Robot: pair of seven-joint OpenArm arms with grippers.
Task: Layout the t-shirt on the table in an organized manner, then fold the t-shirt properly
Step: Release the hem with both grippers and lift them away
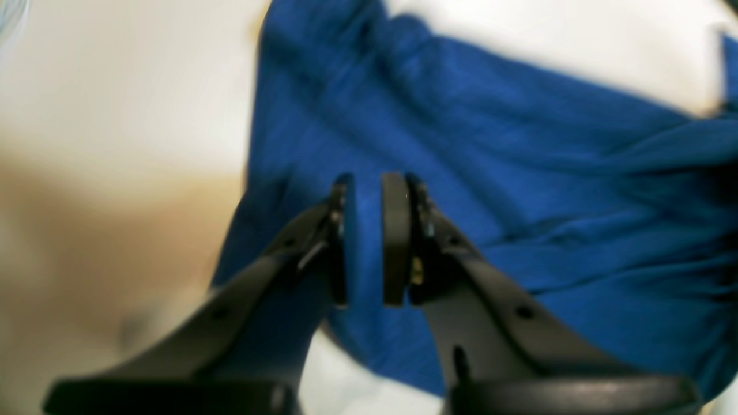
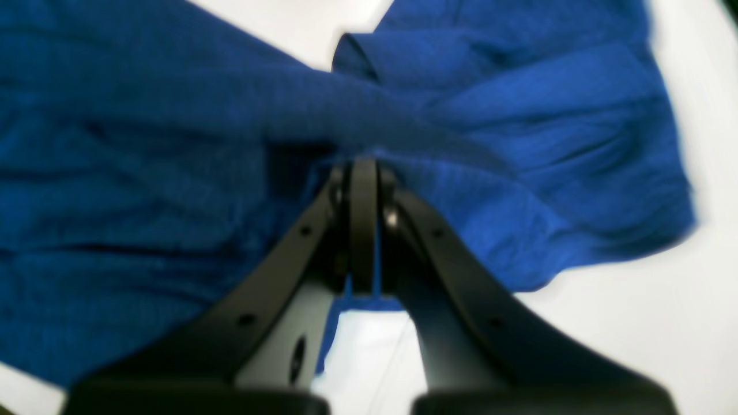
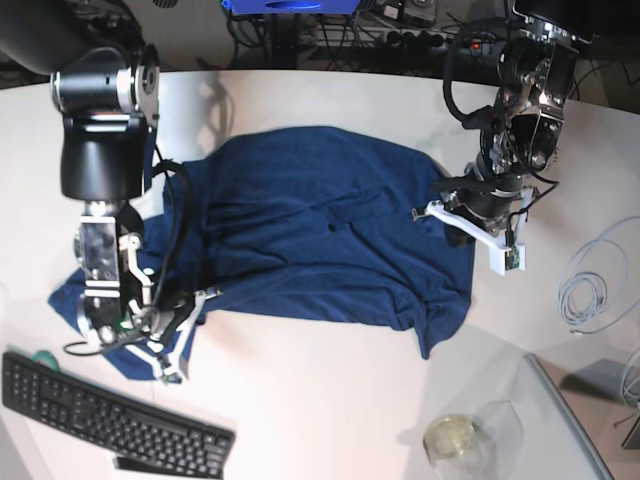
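Observation:
The dark blue t-shirt (image 3: pixel 320 230) lies spread and wrinkled across the middle of the white table (image 3: pixel 330 400), with its left part bunched toward the front left. My left gripper (image 3: pixel 432 207) is at the shirt's right edge. In the left wrist view its pads (image 1: pixel 396 230) stand slightly apart with nothing between them. My right gripper (image 3: pixel 195 298) is at the shirt's front-left edge. In the right wrist view it (image 2: pixel 363 173) is shut on a thin fold of the t-shirt (image 2: pixel 144 173), just above the table (image 2: pixel 634 323).
A black keyboard (image 3: pixel 110 415) lies at the front left. A glass jar (image 3: pixel 452 438) stands at the front right. A coiled white cable (image 3: pixel 590 285) lies at the right edge. Cables and equipment line the far edge.

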